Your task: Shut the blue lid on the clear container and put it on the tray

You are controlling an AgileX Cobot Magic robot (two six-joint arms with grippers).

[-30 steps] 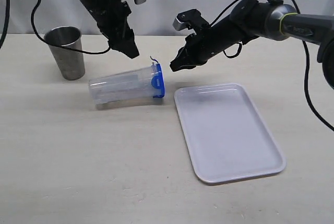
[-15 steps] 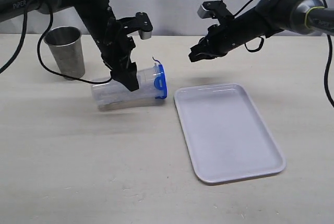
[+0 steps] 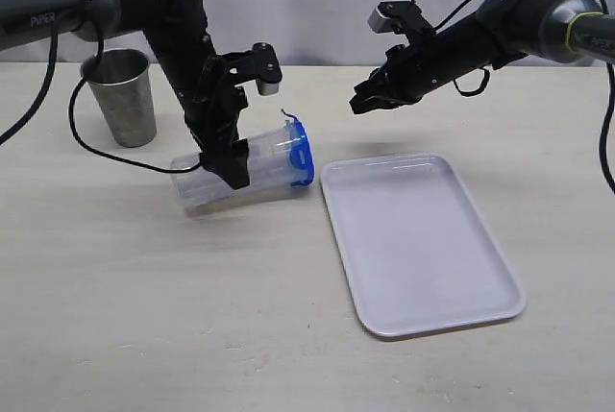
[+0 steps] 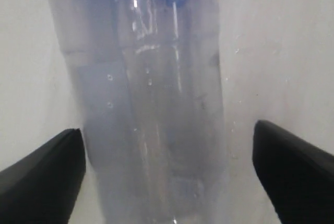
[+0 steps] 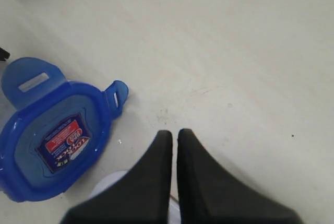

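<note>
The clear container (image 3: 271,158) lies sideways — blue lid (image 3: 303,151) toward tray (image 3: 423,239).

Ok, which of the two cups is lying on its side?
The clear container with the blue lid, beside the white tray, lies on its side; the grey metal cup farther left stands upright, mouth up.

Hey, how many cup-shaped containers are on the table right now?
2. The metal cup stands upright at the exterior view's far left; the clear container lies on its side just left of the tray. None seem hidden.
</note>
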